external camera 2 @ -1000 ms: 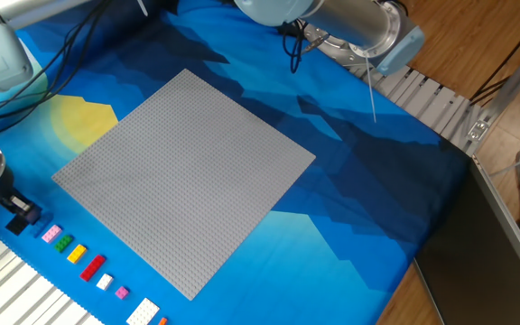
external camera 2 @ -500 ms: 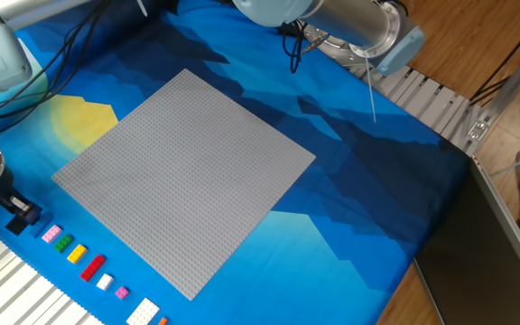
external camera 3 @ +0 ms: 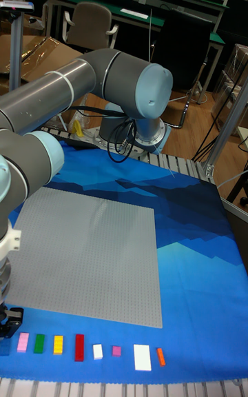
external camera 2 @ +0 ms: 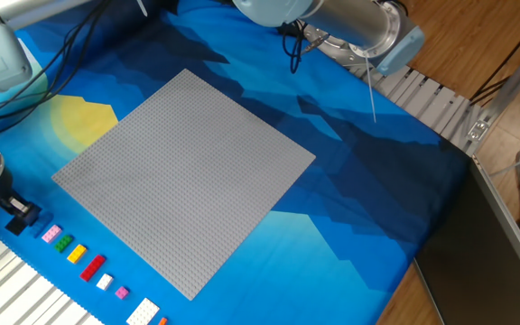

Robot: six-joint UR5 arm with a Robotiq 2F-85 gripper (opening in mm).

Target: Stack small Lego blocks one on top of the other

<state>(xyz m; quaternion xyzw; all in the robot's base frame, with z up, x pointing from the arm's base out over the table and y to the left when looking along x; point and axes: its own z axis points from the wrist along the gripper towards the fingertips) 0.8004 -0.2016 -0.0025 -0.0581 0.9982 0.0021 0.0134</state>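
Observation:
My gripper [external camera 2: 16, 214] is low over the blue cloth at the far left, at the left end of a row of small bricks; the tall fixed view shows it [external camera 3: 9, 321] at the bottom left corner. A dark blocky shape at its tip could be the fingers or the black Lego block, and I cannot separate them. The blue block does not stand out against the blue cloth. I cannot make out whether the jaws are open or shut.
A large grey baseplate [external camera 2: 183, 176] covers the middle of the cloth. Beside the gripper runs a row of bricks: pink [external camera 2: 51, 233], green [external camera 2: 62, 243], yellow [external camera 2: 76, 254], red [external camera 2: 92, 266], white [external camera 2: 105, 282], small pink [external camera 2: 121, 292], a larger white [external camera 2: 143, 312]. Cables [external camera 2: 25, 86] trail across the back left.

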